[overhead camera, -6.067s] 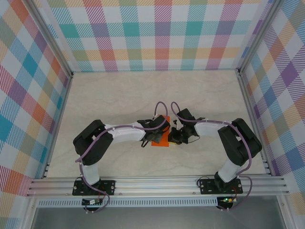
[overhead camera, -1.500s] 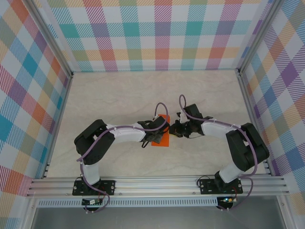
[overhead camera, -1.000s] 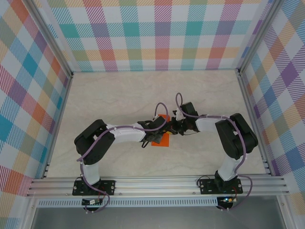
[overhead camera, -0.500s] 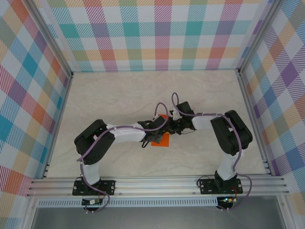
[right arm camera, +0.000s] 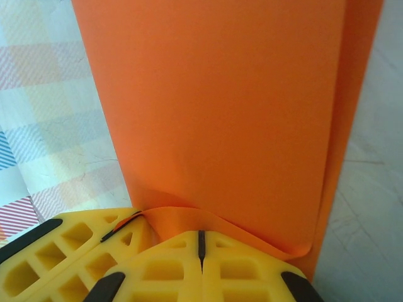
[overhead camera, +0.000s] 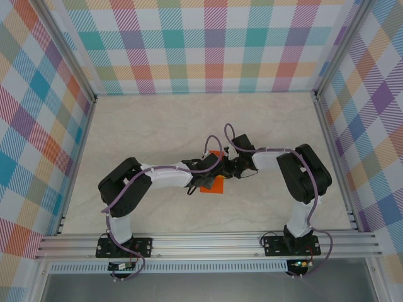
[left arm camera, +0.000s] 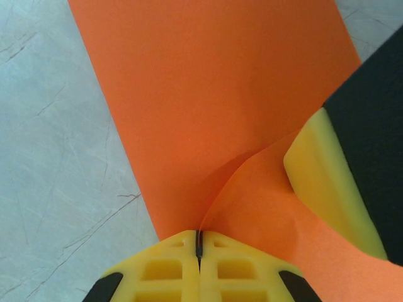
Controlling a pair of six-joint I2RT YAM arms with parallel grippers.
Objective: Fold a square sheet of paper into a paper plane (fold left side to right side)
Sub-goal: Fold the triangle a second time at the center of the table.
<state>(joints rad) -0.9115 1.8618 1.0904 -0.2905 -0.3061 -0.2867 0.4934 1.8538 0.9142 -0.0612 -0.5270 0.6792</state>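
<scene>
Beige marbled tabletop [overhead camera: 157, 126] is seen carrying the smooth, bright orange square sheet of paper [overhead camera: 216, 185] at its centre. The right arm has been drawn in leftward, closer than before. A curved flap is pinched in the right gripper [right arm camera: 200, 242]. The left gripper [left arm camera: 199, 242], its 2 yellow fingers pressed together, is set on the sheet.

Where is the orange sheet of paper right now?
In the top view the square sheet of paper sits near the middle of the table, under the meeting tips of the left pincer and the right pincer, both shut.
</scene>
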